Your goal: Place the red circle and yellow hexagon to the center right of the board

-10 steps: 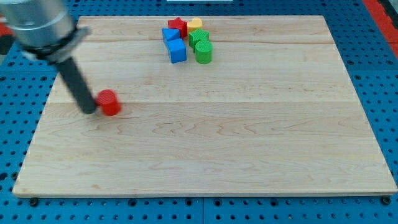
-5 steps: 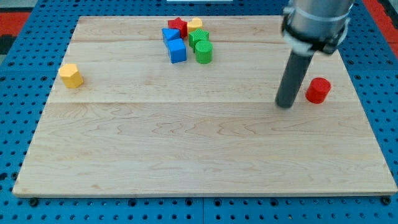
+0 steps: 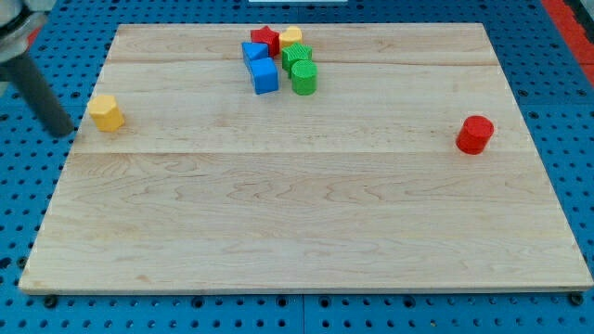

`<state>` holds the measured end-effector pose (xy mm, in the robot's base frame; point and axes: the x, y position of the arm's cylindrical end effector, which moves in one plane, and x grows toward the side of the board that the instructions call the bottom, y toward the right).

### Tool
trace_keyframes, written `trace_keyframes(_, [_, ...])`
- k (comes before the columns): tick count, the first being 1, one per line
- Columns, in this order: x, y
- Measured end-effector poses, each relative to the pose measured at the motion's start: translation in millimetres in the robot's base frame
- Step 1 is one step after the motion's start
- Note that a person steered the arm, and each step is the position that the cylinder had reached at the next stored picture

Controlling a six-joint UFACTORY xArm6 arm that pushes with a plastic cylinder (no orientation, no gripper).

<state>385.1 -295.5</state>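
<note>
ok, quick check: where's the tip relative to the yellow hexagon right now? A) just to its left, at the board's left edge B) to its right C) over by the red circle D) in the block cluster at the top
A: my tip sits just to the view's left of the yellow hexagon, at the board's left edge, far from the red circle.

Red circle (image 3: 475, 134), yellow hexagon (image 3: 106, 112), pale striped wooden board (image 3: 306, 213), blue pegboard (image 3: 566, 111).

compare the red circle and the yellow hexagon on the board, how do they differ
The red circle is round and red; the yellow hexagon is flat-sided and yellow. The red circle sits near the view's right edge, the yellow hexagon near the left edge. My tip rests just left of the yellow hexagon, far from the red circle. Both stand alone, apart from the cluster at the top.
</note>
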Motion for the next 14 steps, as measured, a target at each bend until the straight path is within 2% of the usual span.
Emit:
trace_keyframes(1, [-31, 51])
trace_keyframes(2, [-15, 66])
trace_keyframes(3, [-13, 17])
trace_keyframes(5, [10, 119])
trace_keyframes(6, [23, 82])
trace_keyframes(7, [44, 84])
trace_keyframes(8, [34, 198])
trace_keyframes(9, [37, 237])
trace_keyframes(10, [41, 182])
trace_keyframes(11, [80, 206])
trace_keyframes(13, [16, 406])
trace_keyframes(14, [24, 409])
